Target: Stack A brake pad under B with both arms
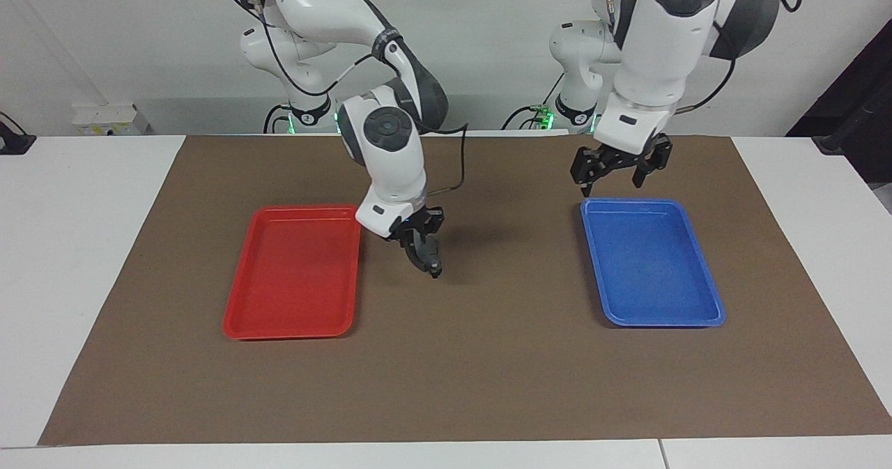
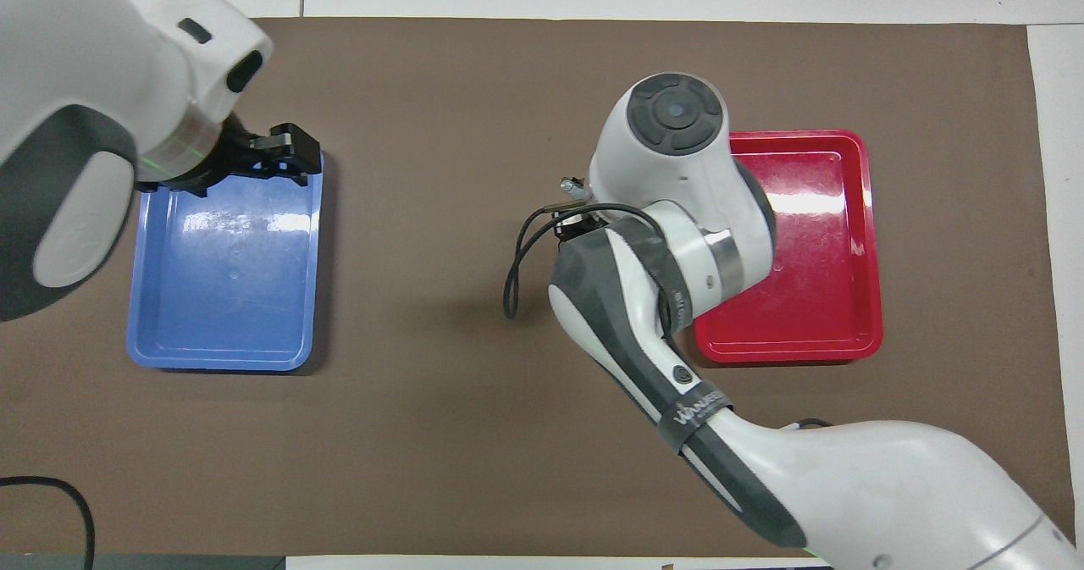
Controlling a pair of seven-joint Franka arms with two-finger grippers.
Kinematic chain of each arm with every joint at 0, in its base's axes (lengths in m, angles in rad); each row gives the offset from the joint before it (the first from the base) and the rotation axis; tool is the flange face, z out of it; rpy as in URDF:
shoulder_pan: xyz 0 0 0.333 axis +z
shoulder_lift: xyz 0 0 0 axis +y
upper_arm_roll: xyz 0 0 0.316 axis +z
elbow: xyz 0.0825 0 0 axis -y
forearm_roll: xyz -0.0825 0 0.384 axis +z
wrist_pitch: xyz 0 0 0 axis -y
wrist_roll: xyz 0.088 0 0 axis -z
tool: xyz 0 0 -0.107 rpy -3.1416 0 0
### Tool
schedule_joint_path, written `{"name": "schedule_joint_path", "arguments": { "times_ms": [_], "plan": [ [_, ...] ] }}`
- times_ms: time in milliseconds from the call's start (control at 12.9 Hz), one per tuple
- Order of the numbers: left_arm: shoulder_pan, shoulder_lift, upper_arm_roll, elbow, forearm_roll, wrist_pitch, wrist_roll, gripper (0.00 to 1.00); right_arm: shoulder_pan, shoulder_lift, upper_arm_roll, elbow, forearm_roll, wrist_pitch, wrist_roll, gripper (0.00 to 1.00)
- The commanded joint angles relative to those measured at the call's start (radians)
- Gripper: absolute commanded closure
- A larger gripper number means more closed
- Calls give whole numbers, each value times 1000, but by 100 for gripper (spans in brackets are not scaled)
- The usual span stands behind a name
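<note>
Neither brake pad visible on the bench; right pincer (image 1: 426, 258) narrow over bare mat between trays, left pincer (image 1: 617, 173) wide above blue tray (image 1: 686, 316).

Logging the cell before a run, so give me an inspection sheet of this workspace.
Surface: brown paper mat on a white table.
Job's things: no brake pad seen on the mat or in either tray.
Clutter: shallow red plastic tray and shallow blue plastic tray, nothing in them.
Grippers: left hand open, over the blue tray; right hand low over the mat beside the red tray.
Cables: black cable looping off the right arm's wrist.
Surroundings: white wall, small white box, dark equipment.
</note>
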State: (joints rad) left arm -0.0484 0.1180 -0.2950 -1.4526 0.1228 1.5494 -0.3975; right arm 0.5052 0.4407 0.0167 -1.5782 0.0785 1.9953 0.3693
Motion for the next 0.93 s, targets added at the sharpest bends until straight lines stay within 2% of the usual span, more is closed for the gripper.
{"name": "schedule_joint_path", "arguments": {
  "times_ms": [0,156,311,467,856],
  "plan": [
    [-26,-90,170,-60,-98,-28,135,1,31,61,-3,43,0,48,20,100],
    [-62,-139,304,-81,-153,-57,256,1,29,62,-3,11,-5,65,11,100],
    [-56,-172,349,-83,-160,-106,296,1,24,59,-3,-23,-8,74,-10,100],
    [-57,-189,343,-83,-158,-106,281,1,13,53,-3,-58,-6,72,-78,100],
    [-60,-199,321,-144,-158,-89,276,1,3,52,-3,-65,-6,89,-110,100]
  ]
}}
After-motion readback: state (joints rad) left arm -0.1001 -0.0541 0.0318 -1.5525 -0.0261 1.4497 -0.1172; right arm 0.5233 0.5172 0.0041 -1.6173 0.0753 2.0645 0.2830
